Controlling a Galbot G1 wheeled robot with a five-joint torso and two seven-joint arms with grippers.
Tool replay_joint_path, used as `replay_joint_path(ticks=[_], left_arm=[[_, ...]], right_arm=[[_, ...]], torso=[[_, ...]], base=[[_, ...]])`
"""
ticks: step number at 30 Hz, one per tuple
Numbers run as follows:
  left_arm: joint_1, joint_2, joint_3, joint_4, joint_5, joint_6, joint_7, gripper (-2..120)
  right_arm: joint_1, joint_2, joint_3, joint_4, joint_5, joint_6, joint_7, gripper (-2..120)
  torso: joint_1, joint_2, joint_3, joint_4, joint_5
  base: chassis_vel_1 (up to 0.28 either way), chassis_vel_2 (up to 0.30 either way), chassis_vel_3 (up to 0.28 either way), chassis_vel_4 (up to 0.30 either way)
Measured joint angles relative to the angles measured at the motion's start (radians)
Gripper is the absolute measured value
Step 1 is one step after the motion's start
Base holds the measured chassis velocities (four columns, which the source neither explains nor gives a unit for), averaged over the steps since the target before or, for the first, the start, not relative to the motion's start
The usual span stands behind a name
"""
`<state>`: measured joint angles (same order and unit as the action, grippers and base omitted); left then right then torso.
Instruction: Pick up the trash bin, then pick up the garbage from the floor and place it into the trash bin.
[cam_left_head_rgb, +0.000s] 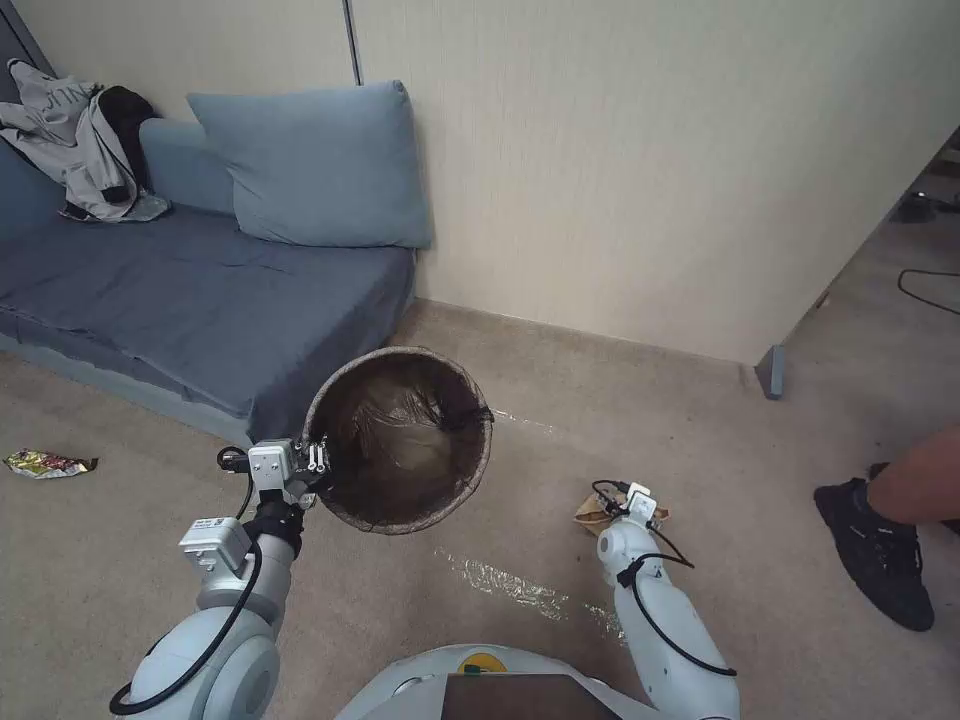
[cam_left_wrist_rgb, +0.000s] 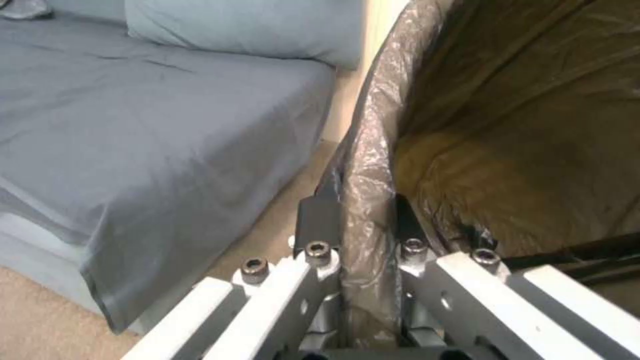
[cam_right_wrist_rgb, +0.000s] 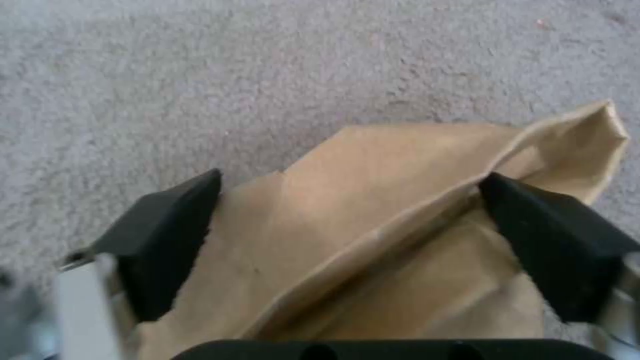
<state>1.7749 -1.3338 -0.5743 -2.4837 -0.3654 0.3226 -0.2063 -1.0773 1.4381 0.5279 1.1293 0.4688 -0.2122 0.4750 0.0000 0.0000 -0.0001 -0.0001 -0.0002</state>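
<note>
On the beige carpet (cam_left_head_rgb: 760, 470) beside the blue fabric sofa (cam_left_head_rgb: 180, 300), the left gripper (cam_left_wrist_rgb: 363, 220) is clamped on the rim of the round grey-brown woven bin lined with crinkly dark translucent bag (cam_left_head_rgb: 400, 440), lifted and tilted. The right gripper (cam_right_wrist_rgb: 347, 235) is low, its black pads spread wide around creased tan folded paper (cam_right_wrist_rgb: 373, 210), which lies between them.

A blue sofa (cam_left_head_rgb: 190, 300) is sitting at ten o'clock, a blue cushion (cam_left_head_rgb: 315, 165) leaning against the wall and a grey jacket (cam_left_head_rgb: 75, 140) lying at its far end. A person's black shoe (cam_left_head_rgb: 880, 550) is resting at three o'clock.
</note>
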Motion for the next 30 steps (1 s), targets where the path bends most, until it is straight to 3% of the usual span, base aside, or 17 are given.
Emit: replay_joint_path(ticks=[23,30], left_arm=[[0.005,-0.008,0.003,-0.008,0.002,-0.004,0.0,2],[0.006,-0.01,0.004,-0.011,0.004,-0.006,0.0,2]], right_arm=[[-0.013,0.001,0.0,-0.005,-0.014,0.042,-0.015,6],[-0.017,-0.002,0.001,0.001,-0.011,0.046,-0.015,0]], torso=[[0.0,0.0,0.0,0.0004,0.0003],[0.0,0.0,0.0,0.0005,0.0006]], base=[[0.0,0.0,0.0,0.0],[0.0,0.0,0.0,0.0]])
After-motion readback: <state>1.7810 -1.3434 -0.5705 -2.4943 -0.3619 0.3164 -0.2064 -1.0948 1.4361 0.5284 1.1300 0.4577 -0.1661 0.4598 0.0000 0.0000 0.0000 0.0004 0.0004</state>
